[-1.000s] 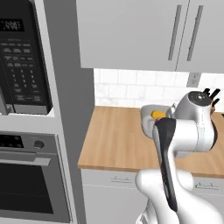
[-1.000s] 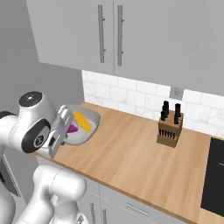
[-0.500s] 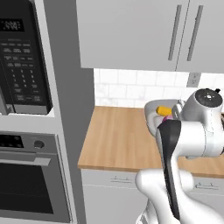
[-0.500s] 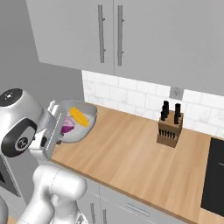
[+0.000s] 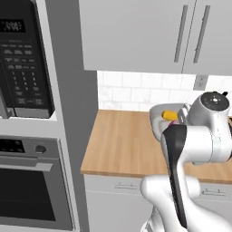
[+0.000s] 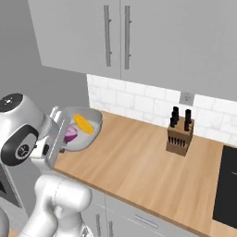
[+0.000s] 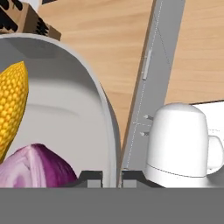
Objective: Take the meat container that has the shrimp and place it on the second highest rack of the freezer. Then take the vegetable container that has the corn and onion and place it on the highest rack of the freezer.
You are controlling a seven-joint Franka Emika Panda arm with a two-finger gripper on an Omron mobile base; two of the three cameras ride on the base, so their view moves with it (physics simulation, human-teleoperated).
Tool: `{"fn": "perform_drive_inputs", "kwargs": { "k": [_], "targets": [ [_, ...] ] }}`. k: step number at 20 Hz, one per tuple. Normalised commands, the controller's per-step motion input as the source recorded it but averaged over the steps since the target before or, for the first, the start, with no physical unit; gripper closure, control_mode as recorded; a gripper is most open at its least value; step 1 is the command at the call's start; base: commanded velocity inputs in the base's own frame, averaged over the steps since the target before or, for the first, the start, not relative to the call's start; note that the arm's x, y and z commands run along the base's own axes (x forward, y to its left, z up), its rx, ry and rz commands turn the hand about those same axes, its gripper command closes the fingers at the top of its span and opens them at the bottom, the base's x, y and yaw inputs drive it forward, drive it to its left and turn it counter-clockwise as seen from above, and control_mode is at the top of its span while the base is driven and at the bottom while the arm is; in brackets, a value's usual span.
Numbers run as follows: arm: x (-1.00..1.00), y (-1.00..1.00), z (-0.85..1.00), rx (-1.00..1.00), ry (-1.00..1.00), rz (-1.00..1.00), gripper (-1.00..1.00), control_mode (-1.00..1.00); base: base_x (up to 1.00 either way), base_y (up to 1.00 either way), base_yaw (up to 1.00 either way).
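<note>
A wooden counter (image 6: 139, 157) runs under grey wall cabinets (image 6: 139, 41), a knife block (image 6: 179, 137) near the tiled wall. I have the gripper (image 7: 111, 177) clamped on the rim of the grey vegetable container (image 6: 90, 121), lifted above the counter with the corn (image 6: 84, 124) and onion (image 6: 70, 134) inside.

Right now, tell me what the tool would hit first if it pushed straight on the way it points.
The tool grips the grey container's rim, which lies directly ahead; beyond that comes the wooden counter, though depth is unclear.
</note>
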Motion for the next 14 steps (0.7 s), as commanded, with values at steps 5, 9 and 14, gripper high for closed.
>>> {"fn": "perform_drive_inputs", "kwargs": {
  "k": [5,9,14],
  "targets": [
    [0.0,0.0,0.0,0.0,0.0,0.0,1.0,1.0,-0.69,0.11,0.2],
    [0.0,0.0,0.0,0.0,0.0,0.0,1.0,1.0,-0.78,0.27,0.57],
    [0.0,0.0,0.0,0.0,0.0,0.0,1.0,1.0,-0.41,0.11,0.89]
  ]
}}
